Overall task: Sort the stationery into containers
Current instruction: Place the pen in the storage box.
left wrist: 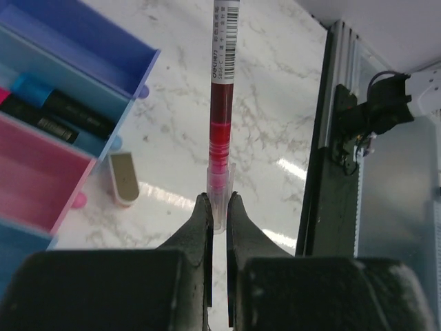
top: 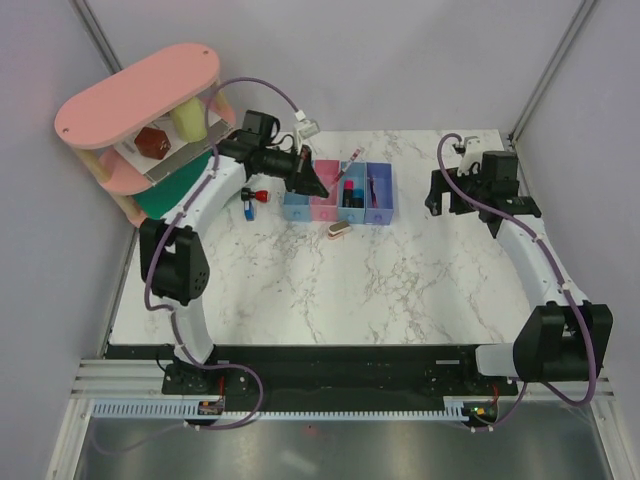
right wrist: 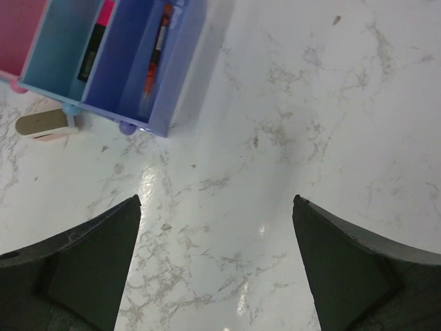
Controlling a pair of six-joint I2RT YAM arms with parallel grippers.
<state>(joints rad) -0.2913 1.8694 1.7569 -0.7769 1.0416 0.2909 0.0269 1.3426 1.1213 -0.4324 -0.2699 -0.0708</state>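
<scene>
My left gripper (left wrist: 219,207) is shut on the clear end of a thin red pen (left wrist: 220,117), which points straight out from the fingertips. In the top view this gripper (top: 322,188) hangs over the row of containers with the pen (top: 348,170) slanting above them. The containers are a light blue bin (top: 297,208), a pink bin (top: 323,203), a second light blue bin (top: 352,197) with two black markers (left wrist: 65,110) in it, and a violet-blue bin (top: 380,190) with another red pen (right wrist: 155,58). My right gripper (right wrist: 217,207) stands open and empty over bare table, to the right of the bins.
A beige-grey stapler-like block (top: 338,230) lies just in front of the bins. Small blue, red and black pieces (top: 255,197) lie left of them. A pink oval tiered shelf (top: 140,100) and a green board (top: 165,190) fill the back left corner.
</scene>
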